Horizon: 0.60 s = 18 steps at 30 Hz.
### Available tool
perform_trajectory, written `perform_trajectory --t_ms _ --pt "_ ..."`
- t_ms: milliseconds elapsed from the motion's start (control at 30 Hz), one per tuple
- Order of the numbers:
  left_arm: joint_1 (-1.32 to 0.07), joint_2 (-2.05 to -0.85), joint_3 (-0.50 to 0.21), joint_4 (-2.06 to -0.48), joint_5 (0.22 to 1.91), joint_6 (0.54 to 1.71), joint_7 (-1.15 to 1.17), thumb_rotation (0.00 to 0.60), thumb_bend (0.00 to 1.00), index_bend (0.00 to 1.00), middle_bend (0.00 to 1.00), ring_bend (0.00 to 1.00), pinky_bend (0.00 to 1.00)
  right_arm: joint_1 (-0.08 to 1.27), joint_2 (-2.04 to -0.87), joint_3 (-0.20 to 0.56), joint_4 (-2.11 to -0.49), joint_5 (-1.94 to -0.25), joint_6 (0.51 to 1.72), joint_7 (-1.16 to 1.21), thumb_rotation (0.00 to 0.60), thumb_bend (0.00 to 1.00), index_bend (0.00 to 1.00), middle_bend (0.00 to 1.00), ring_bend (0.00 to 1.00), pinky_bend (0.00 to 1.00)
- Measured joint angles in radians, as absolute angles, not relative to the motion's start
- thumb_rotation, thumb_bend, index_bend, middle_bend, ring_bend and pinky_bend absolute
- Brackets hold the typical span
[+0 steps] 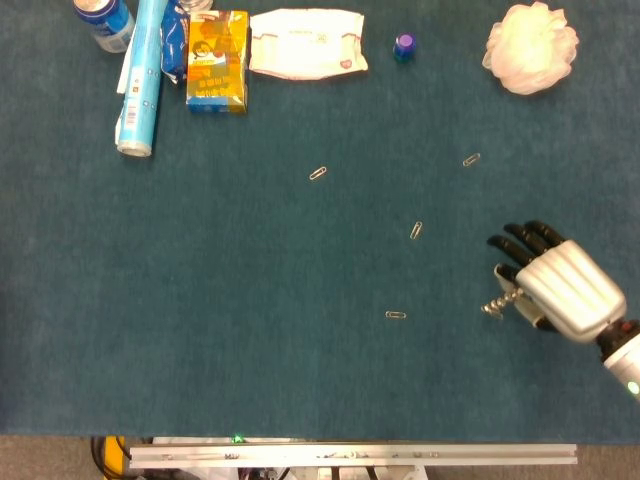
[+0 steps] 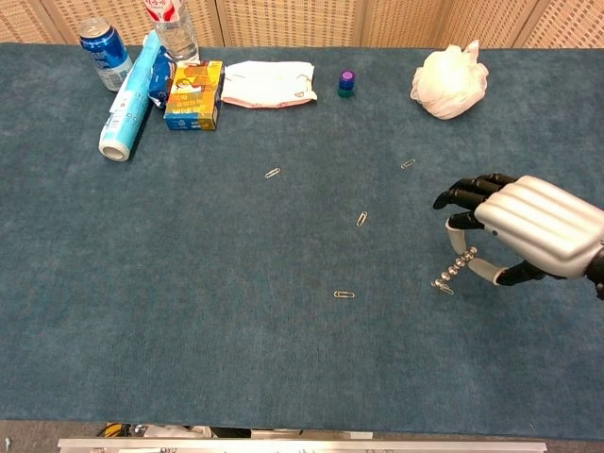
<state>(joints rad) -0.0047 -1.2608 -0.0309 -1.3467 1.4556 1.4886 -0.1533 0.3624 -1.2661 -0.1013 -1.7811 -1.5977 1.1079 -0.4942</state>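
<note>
My right hand [image 1: 560,290] [image 2: 533,225] hovers over the right side of the blue table cloth, silver back up and dark fingers curled forward. A short silvery beaded chain [image 1: 495,303] [image 2: 451,274] hangs slantwise from its thumb side, pinched there, its lower end close to the cloth. Several loose paper clips lie on the cloth to its left: one [image 1: 416,230] nearest, one [image 1: 396,315] nearer the front, one [image 1: 471,160] farther back, one [image 1: 318,174] toward the middle. My left hand shows in neither view.
Along the far edge stand a blue can [image 2: 102,51], a clear bottle [image 2: 175,31], a blue roll [image 2: 127,102], a yellow box [image 2: 194,94], a white packet [image 2: 269,83], a small purple cap [image 2: 346,82] and a white mesh puff [image 2: 449,81]. The table's front rail [image 1: 350,455] runs below.
</note>
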Motion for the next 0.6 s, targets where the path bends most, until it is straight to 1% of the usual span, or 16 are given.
perform_trajectory --t_ms 233,600 --pt "-0.005 -1.262 -0.03 -1.343 1.454 1.485 -0.155 0.6 0.07 0.43 0.48 0.37 0.49 0.382 -1.269 -0.047 -1.768 -1.551 1.105 -0.473 0.6 0.34 0.63 0.23 0.14 0.18" --pt "-0.004 -1.262 -0.027 -1.339 1.456 1.482 -0.158 0.6 0.07 0.43 0.48 0.37 0.49 0.437 -1.309 0.033 -1.698 -1.449 1.055 -0.468 0.6 0.34 0.63 0.23 0.14 0.18"
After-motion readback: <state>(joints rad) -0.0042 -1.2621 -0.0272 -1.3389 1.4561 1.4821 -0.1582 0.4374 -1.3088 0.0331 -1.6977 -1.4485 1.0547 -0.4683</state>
